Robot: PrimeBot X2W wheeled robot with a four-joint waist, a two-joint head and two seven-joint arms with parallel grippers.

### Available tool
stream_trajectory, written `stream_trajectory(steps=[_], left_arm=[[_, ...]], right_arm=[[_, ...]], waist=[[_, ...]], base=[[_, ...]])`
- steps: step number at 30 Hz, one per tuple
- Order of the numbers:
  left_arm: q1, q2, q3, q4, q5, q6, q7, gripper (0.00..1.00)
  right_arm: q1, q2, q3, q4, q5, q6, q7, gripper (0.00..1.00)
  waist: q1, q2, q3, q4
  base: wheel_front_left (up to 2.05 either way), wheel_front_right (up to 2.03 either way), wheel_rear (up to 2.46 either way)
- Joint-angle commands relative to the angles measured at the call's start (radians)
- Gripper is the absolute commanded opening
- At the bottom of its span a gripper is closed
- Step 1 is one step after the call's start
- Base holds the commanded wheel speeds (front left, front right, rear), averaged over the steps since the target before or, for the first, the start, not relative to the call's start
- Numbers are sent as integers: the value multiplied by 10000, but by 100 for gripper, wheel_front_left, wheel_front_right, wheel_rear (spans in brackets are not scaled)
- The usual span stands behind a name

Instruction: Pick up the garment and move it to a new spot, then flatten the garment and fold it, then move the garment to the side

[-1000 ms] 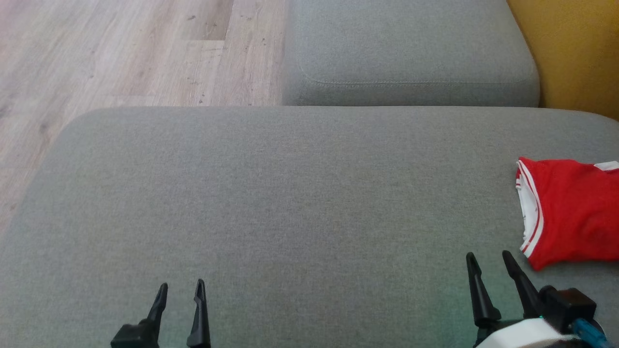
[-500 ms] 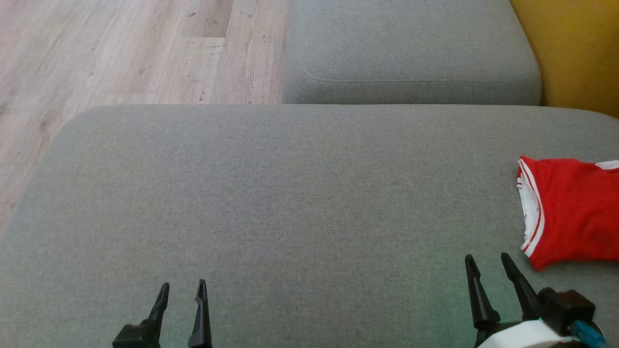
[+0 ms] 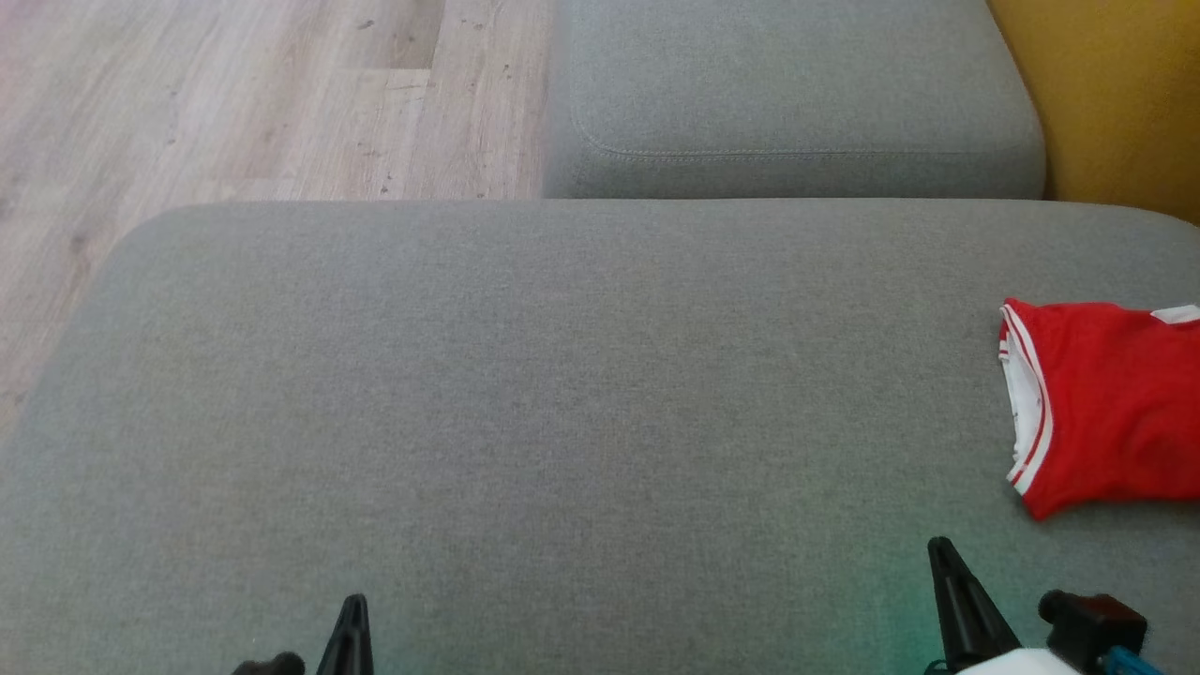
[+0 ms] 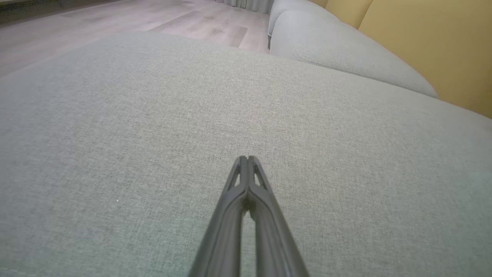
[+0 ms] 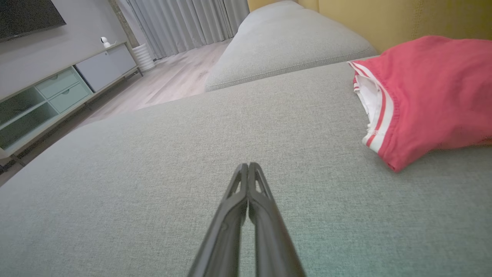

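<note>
1. The red garment (image 3: 1111, 403), trimmed with white stripes, lies rumpled on the big grey seat cushion (image 3: 562, 375), against the cushion's right side and about midway between its front and back.
2. The right tool (image 3: 939, 548) is over the cushion's front right part. It is nearer the front than the garment and slightly to its left, with a strip of bare cushion between them.
3. In the right wrist view, the right tool (image 5: 248, 166) has its two fingers pressed together with nothing between them. The garment (image 5: 430, 88) lies ahead of it and off to the right.
4. The left tool (image 3: 354, 605) is at the cushion's front, left of its middle and well apart from the garment. In the left wrist view, the left tool (image 4: 248, 158) is also closed tip to tip and empty.
5. The garment runs off the right edge of the head and right wrist views, so its full shape is unclear.
6. The head view cuts both tools at the bottom edge.
7. Whether either tip touches the cushion cannot be told.
</note>
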Motion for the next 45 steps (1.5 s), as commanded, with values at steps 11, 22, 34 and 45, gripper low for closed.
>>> stream_trajectory(steps=[11,22,34,45], left_arm=[[-567,-223,887,-226,-962,-498,336,0],[-739,-459,1481,-185,-1806,-894,634,0],[-900,-702,2084,-183,-2646,-1288,938,0],[-1061,-949,2693,-171,-3482,-1682,1246,0]], right_arm=[[-653,-128,-115,-194,1495,12,112,0],[-938,-180,-193,-99,2791,19,229,0],[-1223,-220,-288,-5,4076,26,359,0],[-1509,-250,-396,91,5349,33,501,0]], waist=[[0,0,62,-83],[0,0,124,-163],[0,0,187,-244],[0,0,249,-324]], base=[[0,0,0],[0,0,0],[0,0,0],[0,0,0]])
